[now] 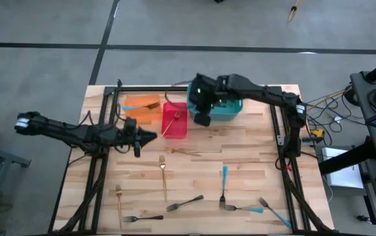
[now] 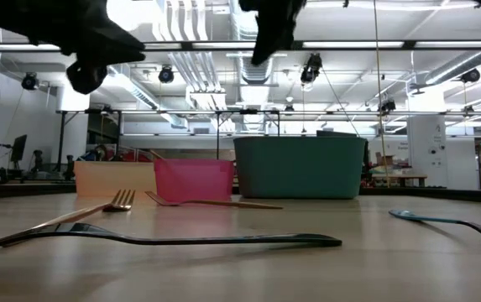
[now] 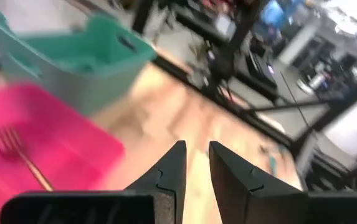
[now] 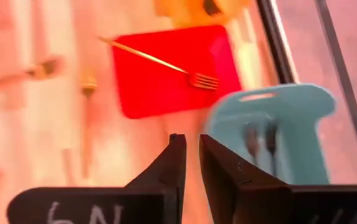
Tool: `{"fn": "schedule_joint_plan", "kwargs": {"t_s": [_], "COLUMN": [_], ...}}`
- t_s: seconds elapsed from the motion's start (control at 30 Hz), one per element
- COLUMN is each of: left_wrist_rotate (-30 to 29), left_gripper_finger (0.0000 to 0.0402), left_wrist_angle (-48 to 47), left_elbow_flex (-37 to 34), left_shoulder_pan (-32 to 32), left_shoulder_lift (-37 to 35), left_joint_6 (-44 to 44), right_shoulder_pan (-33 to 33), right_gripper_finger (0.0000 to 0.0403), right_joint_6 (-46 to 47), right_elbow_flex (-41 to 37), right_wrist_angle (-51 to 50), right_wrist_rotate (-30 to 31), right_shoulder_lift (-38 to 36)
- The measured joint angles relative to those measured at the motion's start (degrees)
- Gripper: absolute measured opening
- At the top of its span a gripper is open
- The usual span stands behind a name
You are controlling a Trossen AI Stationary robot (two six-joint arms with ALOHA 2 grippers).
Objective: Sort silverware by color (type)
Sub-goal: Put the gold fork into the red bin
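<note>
the silverware was slim little forks in three looks: gold, dark grey metal, and grey with bright blue handles. a gold fork [image 1: 173, 123] lay tilted across the red bin [image 1: 174, 120], tines in the bin and handle poking out over its rim toward the near edge of the table [image 1: 253, 170]. in the right wrist view two dark forks [image 4: 259, 140] lay side by side in the teal bin [image 1: 230, 108], though blur made them hard to read. out on the boards, another gold fork [image 1: 163, 174] ran straight between the far and near edges, and a third [image 1: 119, 203] did the same by the near left corner. a blue-handled fork [image 1: 224, 187] lay far-to-near too, while one more [image 1: 274, 213] slanted toward the near right corner. dark forks [image 1: 185, 203] lay roughly left-to-right near the front edge. the orange bin [image 1: 143, 107] held something blue (too small to name).

the right gripper [image 1: 201, 118] hung over the gap between the red and teal bins, fingers nearly together with only a thin slot, nothing in them. the left gripper [image 1: 149, 136] hovered over the left-centre boards, fingers almost closed and empty. in the low view both grippers were cut off at the top.
</note>
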Motion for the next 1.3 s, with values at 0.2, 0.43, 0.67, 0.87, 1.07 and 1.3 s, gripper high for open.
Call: {"fn": "schedule_joint_plan", "kwargs": {"t_s": [0.2, 0.43, 0.67, 0.87, 1.07, 1.3], "left_wrist_rotate": [0.0, 0.1, 0.1, 2.0, 1.0, 4.9], "left_gripper_finger": [0.0052, 0.0036, 0.0018, 0.0002, 0.0001, 0.0], "left_wrist_angle": [-5.0, -6.8, -8.4, -18.1, -35.5, -38.9], "left_elbow_flex": [0.0, 0.0, 3.2, 13.2, 23.5, 26.3], "left_shoulder_pan": [-8.4, -18.9, -26.5, -30.4, -31.9, -32.4], "left_shoulder_lift": [2.3, 8.9, 18.4, 28.6, 37.7, 44.1], "left_joint_6": [-11.5, -30.5, -45.9, -50.7, -55.0, -56.4], "right_shoulder_pan": [11.2, 22.9, 30.9, 34.7, 36.1, 36.1], "right_gripper_finger": [0.0017, 0.0009, 0.0009, 0.0009, 0.0009, 0.0009], "right_joint_6": [3.7, 7.1, 10.6, 13.3, 14.1, 17.5], "right_elbow_flex": [-1.6, -7.0, -15.1, -21.9, -31.2, -41.1], "right_wrist_angle": [0.9, 1.3, 5.6, 8.9, 16.6, 20.4], "right_wrist_rotate": [7.1, 8.6, 8.9, 13.6, 14.7, 15.3], "right_shoulder_lift": [-0.9, -1.0, -1.0, -1.3, -4.9, -12.4]}}
